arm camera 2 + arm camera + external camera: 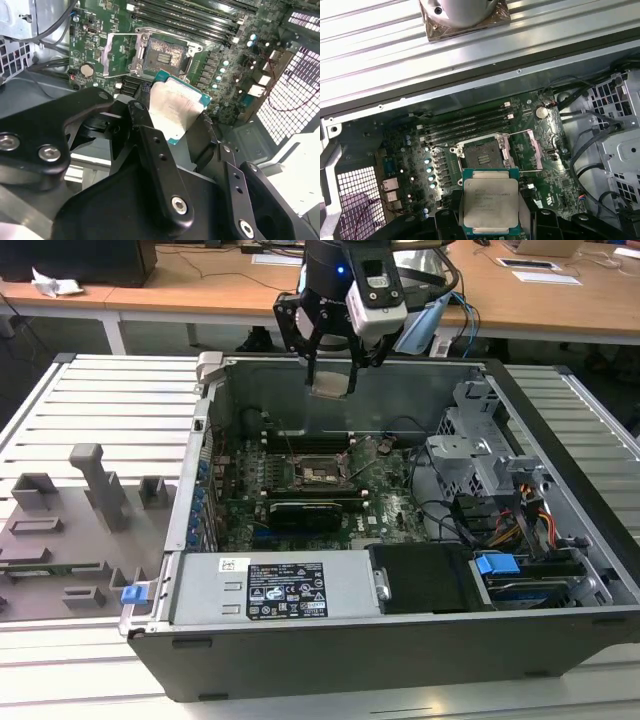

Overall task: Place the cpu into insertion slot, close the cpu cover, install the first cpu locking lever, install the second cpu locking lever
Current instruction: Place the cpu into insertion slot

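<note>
Exterior view shows the gripper (331,368) hanging over the open case (400,660), near its far wall. The cpu (330,386) is clamped between the fingers. It is in the air, well above the motherboard (385,505), and it touches nothing except the fingers.

In both wrist views the black fingers (146,127) press on two opposite edges of the cpu, and its silver-grey top faces the cameras.

In the first wrist view the slot (482,157) lies on the motherboard below the cpu, and its dark pin field is uncovered. The cover (536,149) is swung open and lies just beside the slot. The long memory slots (470,125) run along another side of the slot.
</note>
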You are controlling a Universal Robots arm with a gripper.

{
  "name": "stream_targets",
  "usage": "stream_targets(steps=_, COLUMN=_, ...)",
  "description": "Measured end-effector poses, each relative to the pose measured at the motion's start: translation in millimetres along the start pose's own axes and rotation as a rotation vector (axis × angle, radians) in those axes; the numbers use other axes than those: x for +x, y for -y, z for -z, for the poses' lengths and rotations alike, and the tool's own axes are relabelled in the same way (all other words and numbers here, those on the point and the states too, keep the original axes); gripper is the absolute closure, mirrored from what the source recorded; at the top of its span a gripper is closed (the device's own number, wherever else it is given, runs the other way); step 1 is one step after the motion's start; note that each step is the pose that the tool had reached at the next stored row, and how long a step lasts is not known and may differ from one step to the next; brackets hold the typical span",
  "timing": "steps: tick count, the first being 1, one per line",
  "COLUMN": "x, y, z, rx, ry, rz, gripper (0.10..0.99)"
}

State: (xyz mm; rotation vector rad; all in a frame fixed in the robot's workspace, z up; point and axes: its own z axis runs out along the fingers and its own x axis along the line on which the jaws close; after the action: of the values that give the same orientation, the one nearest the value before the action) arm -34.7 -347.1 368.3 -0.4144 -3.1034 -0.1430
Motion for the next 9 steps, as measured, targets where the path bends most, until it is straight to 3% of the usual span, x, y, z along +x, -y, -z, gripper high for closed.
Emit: stream_targets(steps=9, x=0.0, y=0.0, z=0.0, rx=-0.001, ry=0.0062, rz=-0.069, gripper=0.557)
